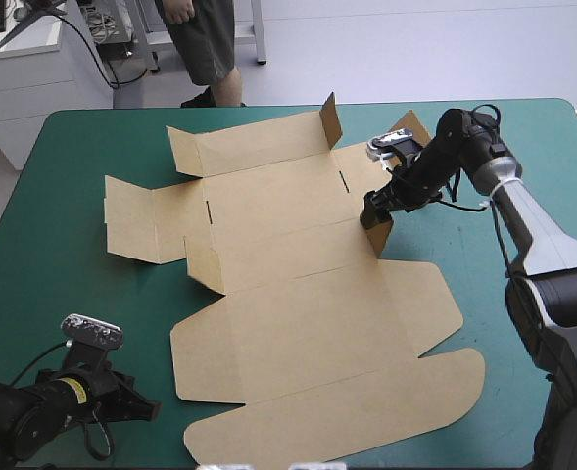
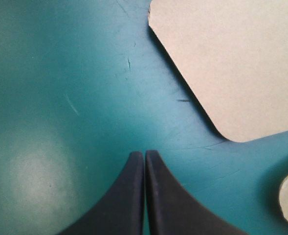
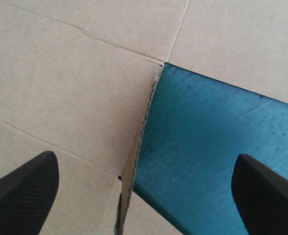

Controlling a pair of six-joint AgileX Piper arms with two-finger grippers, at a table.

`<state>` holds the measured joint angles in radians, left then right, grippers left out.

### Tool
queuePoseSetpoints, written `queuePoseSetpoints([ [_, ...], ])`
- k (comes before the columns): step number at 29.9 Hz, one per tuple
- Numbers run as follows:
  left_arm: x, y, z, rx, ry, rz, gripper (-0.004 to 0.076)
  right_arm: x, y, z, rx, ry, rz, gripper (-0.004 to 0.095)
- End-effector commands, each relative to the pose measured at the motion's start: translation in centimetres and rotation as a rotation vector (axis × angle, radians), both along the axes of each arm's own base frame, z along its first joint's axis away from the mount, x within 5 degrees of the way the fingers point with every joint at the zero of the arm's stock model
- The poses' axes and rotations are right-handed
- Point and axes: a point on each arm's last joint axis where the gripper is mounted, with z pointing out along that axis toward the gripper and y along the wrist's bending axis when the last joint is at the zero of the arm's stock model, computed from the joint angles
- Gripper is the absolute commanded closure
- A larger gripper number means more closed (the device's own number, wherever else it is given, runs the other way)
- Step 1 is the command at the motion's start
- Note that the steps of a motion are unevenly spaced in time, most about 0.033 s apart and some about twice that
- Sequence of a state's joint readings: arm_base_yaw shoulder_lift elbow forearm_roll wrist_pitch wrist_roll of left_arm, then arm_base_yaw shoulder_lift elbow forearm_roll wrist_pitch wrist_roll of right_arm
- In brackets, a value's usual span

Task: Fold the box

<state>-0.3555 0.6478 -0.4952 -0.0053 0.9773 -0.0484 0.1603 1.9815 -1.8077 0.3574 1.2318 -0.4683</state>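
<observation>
The brown box [image 1: 298, 264] lies as a cut sheet, mostly flat, on the teal-green cover, its rounded lid flaps toward the front edge. One small flap [image 1: 330, 119] stands upright at the far side. Another [image 1: 378, 235] is raised at the right side. My right gripper [image 1: 374, 213] hangs open over that right flap. In the right wrist view the flap's thin edge [image 3: 133, 171] stands between the fingers of the right gripper [image 3: 144, 157], touching neither. My left gripper [image 1: 151, 411] rests shut near the front left corner, just short of a rounded lid corner [image 2: 232, 63]; the shut left gripper [image 2: 144, 154] holds nothing.
Teal-green cover [image 1: 53, 255] shows left of the sheet and also beyond its right side [image 1: 484, 284]. The sheet's front lid flap [image 1: 347, 411] reaches close to the table's front edge.
</observation>
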Motion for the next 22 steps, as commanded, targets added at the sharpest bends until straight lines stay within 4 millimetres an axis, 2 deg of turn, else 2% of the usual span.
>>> queuePoseSetpoints([
  [1, 0.4, -0.3, 1.0, -0.031, -0.052, 0.003, 0.0732, -0.3, 0.3, 1.9, 0.039, -0.036, 0.007, 0.0096],
  [9, 0.5, -0.3, 1.0, -0.033, -0.057, 0.003, 0.0732, 0.5, 0.9, 0.2, 0.085, 0.009, 0.005, 0.0354],
  [12, 0.5, -0.3, 1.0, -0.032, -0.059, 0.003, 0.0732, 0.6, 1.0, -0.1, 0.089, 0.017, 0.004, 0.0522],
  [18, 0.5, -0.3, 1.0, -0.032, -0.059, 0.003, 0.0732, 0.9, 1.1, -0.6, 0.085, 0.015, 0.018, 0.0927],
  [22, 0.5, -0.3, 1.0, -0.032, -0.059, 0.003, 0.0732, 1.0, 1.1, -0.1, 0.083, -0.018, 0.04, 0.0925],
])
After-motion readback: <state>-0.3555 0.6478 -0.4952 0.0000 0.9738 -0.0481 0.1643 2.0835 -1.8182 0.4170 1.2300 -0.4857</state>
